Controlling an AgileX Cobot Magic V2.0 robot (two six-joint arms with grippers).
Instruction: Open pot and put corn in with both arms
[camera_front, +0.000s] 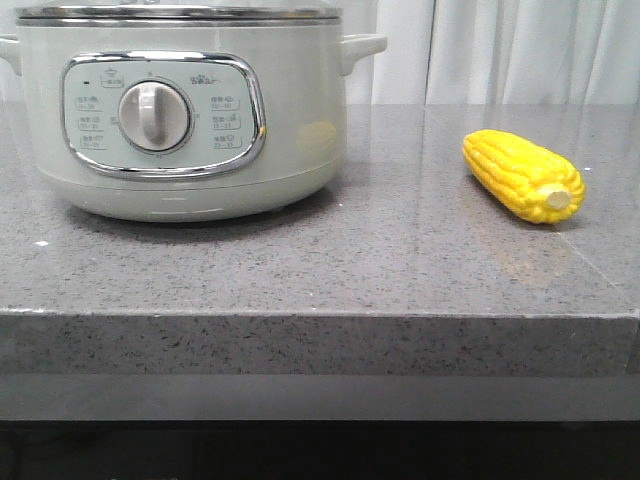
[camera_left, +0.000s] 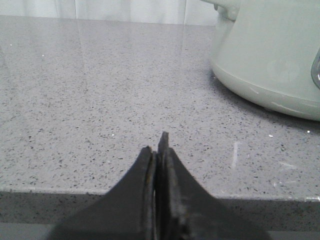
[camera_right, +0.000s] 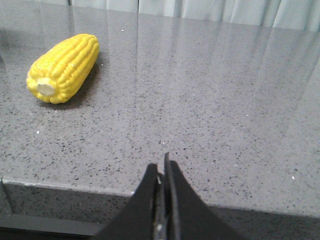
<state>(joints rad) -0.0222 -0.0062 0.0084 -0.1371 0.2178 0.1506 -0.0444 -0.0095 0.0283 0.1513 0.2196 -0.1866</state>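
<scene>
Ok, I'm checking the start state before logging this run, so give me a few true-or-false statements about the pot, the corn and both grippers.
1. The pot has its lid on. True.
2. The corn is already inside the pot. False: it lies on the counter to the right of the pot, apart from it.
3. The left gripper is shut and holds nothing. True.
4. The right gripper is clamped on the corn. False: its fingers are together and empty, near the counter edge, with the corn lying away from them.
5. The corn's pale stub end points toward the camera in the front view. True.
</scene>
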